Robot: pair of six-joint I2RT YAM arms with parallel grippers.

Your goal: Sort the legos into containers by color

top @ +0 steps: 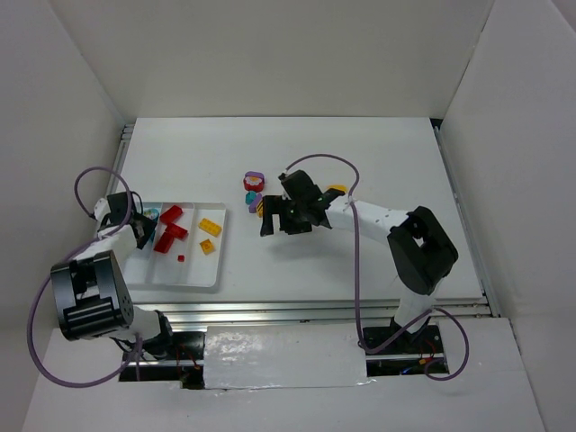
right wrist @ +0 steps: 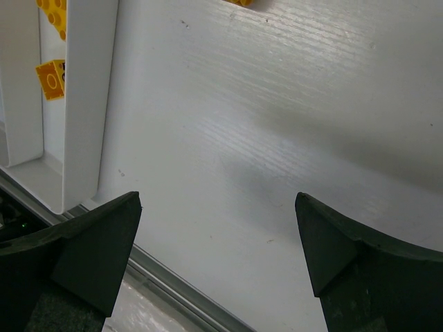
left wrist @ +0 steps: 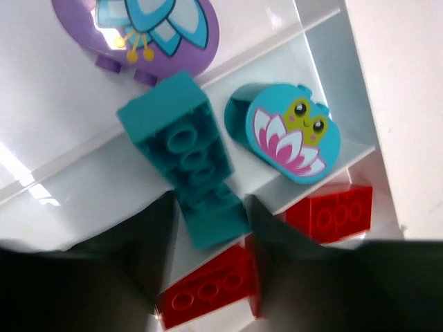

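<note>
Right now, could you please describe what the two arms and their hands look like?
The left arm and right arm have white links, bulky black joints, and a looping purple cable each. The left hand and right hand are black, with two wedge-shaped fingers.

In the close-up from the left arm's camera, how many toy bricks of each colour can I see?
Purple: 1, the rounded flower piece
Teal: 2, the studded teal brick held in the left pincer, and the rounded lotus piece
Red: 3, the upper red brick, the lower red brick, and one partly behind the left pincer
Total: 6
</note>
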